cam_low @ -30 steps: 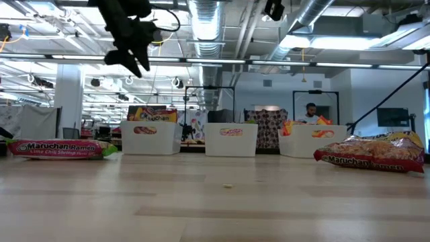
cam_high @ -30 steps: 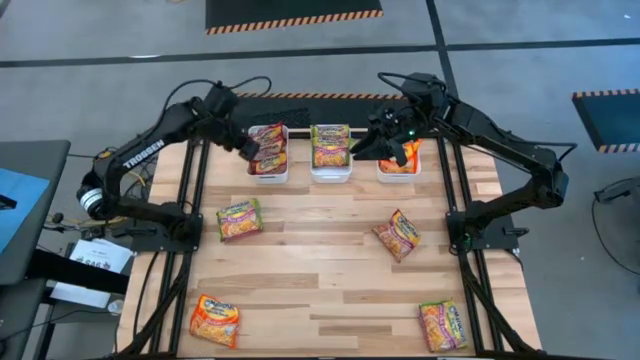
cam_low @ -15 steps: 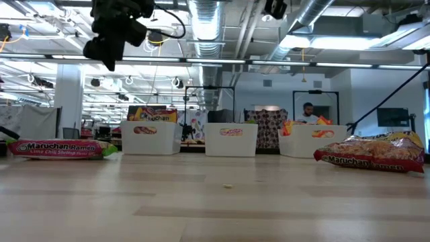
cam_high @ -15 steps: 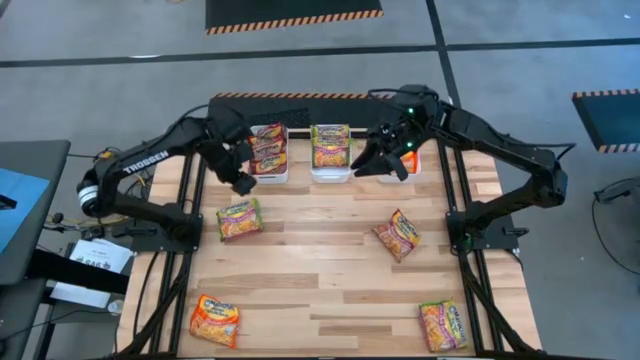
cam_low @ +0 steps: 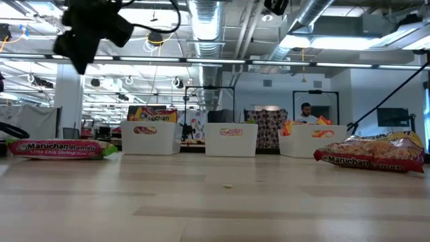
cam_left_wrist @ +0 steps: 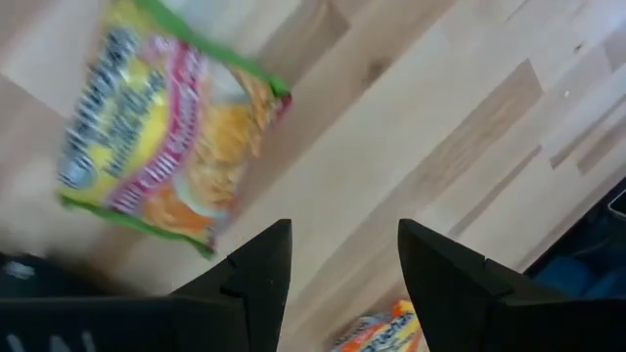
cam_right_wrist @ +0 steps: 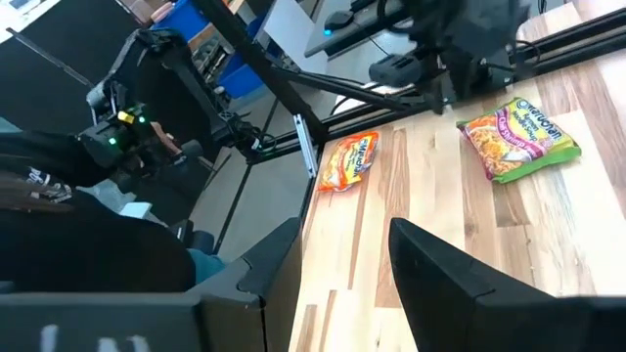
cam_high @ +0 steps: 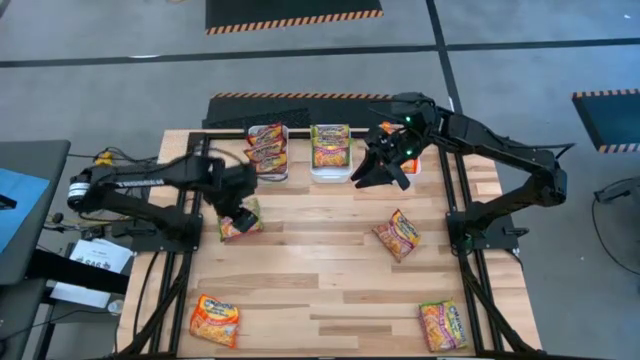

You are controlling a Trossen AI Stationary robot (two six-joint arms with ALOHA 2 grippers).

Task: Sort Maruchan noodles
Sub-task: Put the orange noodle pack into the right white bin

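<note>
Loose Maruchan packets lie flat on the wooden table: a green-edged one [cam_high: 240, 222] [cam_left_wrist: 166, 147], a maroon-edged one [cam_high: 398, 235], an orange one [cam_high: 214, 320] near the near-left corner, and a green-edged one [cam_high: 443, 325] near the near-right corner. More packets sit in three white bins [cam_high: 331, 168] along the far edge. My left gripper [cam_high: 238, 203] [cam_left_wrist: 342, 284] hangs open and empty just above the green-edged packet. My right gripper [cam_high: 380, 172] [cam_right_wrist: 347, 284] is open and empty, in the air just in front of the gap between the middle and right bins.
The left bin [cam_high: 268, 150] holds maroon packets, the middle bin [cam_high: 331, 148] a green one, the right bin [cam_high: 408, 165] orange ones. Black frame rails [cam_high: 190, 200] run along both table sides. Bare wood spans the table's middle [cam_high: 310, 260]. A person sits beyond the table [cam_low: 309, 111].
My left gripper has swung from above the left bin toward the table's near edge and down, ending over the green-edged packet on the left. My right gripper has drawn back from the right bin toward the near edge. The packets have not moved.
</note>
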